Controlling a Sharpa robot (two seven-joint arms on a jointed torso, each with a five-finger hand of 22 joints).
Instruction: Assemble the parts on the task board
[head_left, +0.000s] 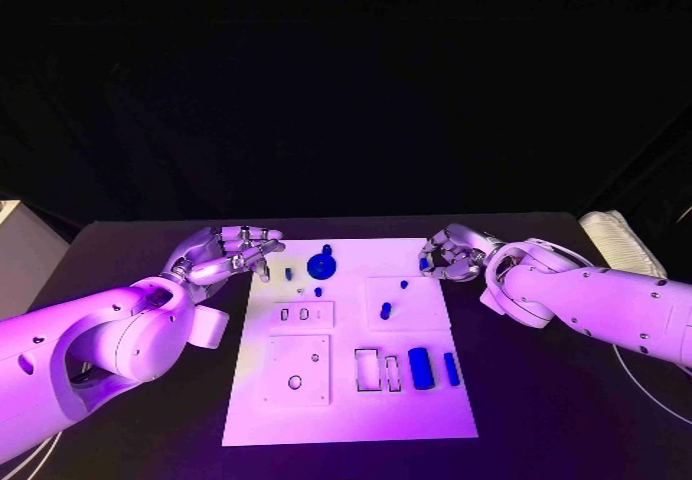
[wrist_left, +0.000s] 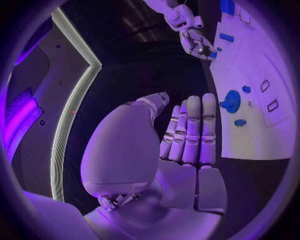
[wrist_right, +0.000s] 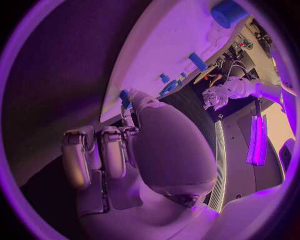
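The white task board (head_left: 346, 410) lies in the middle of the table. A round blue part (head_left: 322, 266) sits near its far edge, with small blue pegs (head_left: 387, 310) around it. A larger blue block (head_left: 420, 368) and a thin blue bar (head_left: 451, 368) lie at its near right. My right hand (head_left: 456, 254) hovers at the board's far right edge and pinches a small blue part (head_left: 428, 263), seen at the thumb tip (wrist_right: 125, 98). My left hand (head_left: 231, 255) hangs at the far left corner; its fingers (wrist_left: 190, 132) are straight and hold nothing.
Two raised white plates with slots and holes (head_left: 296, 368) stand on the board's left half, and empty rectangular frames (head_left: 368, 368) sit beside the blue block. A pale folded object (head_left: 623, 240) lies at the table's far right. Black table surface (head_left: 548, 400) surrounds the board.
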